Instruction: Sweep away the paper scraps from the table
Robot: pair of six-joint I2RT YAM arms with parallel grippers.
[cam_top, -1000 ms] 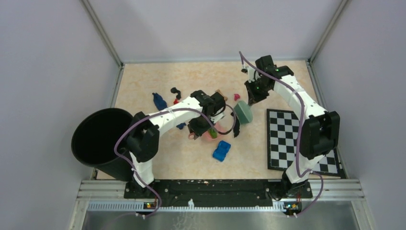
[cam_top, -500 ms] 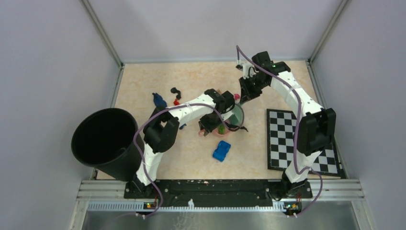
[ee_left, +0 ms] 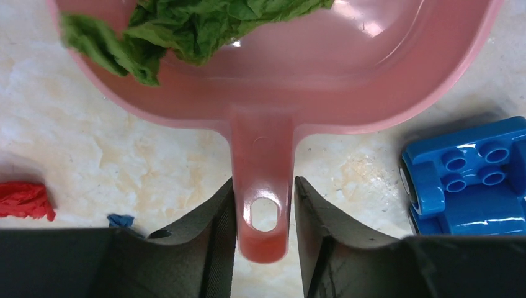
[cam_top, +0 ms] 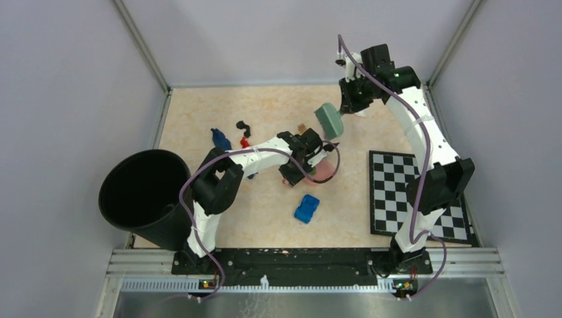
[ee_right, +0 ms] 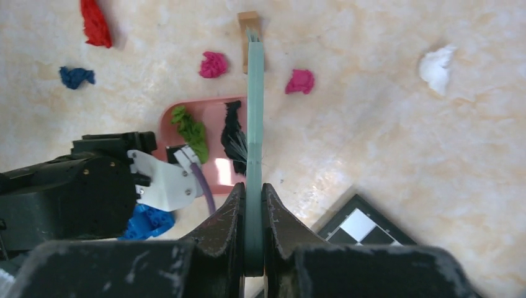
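My left gripper (cam_top: 292, 173) (ee_left: 263, 187) is opening around the handle of the pink dustpan (cam_top: 325, 169) (ee_left: 347, 87), which rests on the table (cam_top: 265, 106). Green crumpled paper (ee_left: 186, 31) lies in the pan. My right gripper (cam_top: 346, 105) (ee_right: 253, 189) is shut on a green brush (cam_top: 328, 121) (ee_right: 254, 112), held up beyond the pan. Paper scraps lie around: dark blue (cam_top: 218, 139) (ee_right: 76, 76), black (cam_top: 244, 126), red (cam_top: 244, 141) (ee_right: 95, 23), two magenta (ee_right: 213, 64) (ee_right: 300, 81), white (ee_right: 436, 62). A black tuft (ee_right: 232, 136) shows over the pan; I cannot tell whether it is bristles or a scrap.
A big black bin (cam_top: 142, 192) stands at the table's left front. A bright blue blocky toy (cam_top: 306, 209) (ee_left: 471, 180) lies just in front of the dustpan. A chequered board (cam_top: 404, 192) lies at the right. A small brown block (ee_right: 248, 18) sits left of the brush.
My right arm has lifted the brush up and back, away from the dustpan. My left arm has carried the dustpan to the right.
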